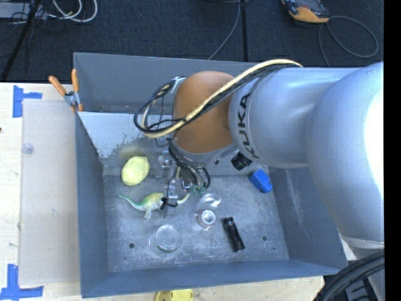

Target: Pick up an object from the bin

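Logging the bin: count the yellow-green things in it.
2: a ball at the bin's left, and a toy lizard just below it. The arm may hide others.

Bin point(113, 249) matt grey metal, speckled; arm shell point(294, 118) smooth, glossy silver.

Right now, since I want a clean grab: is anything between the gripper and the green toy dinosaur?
Nothing visible does. The gripper sits right beside the green toy dinosaur; the yellow ball lies apart, nearer the back wall.
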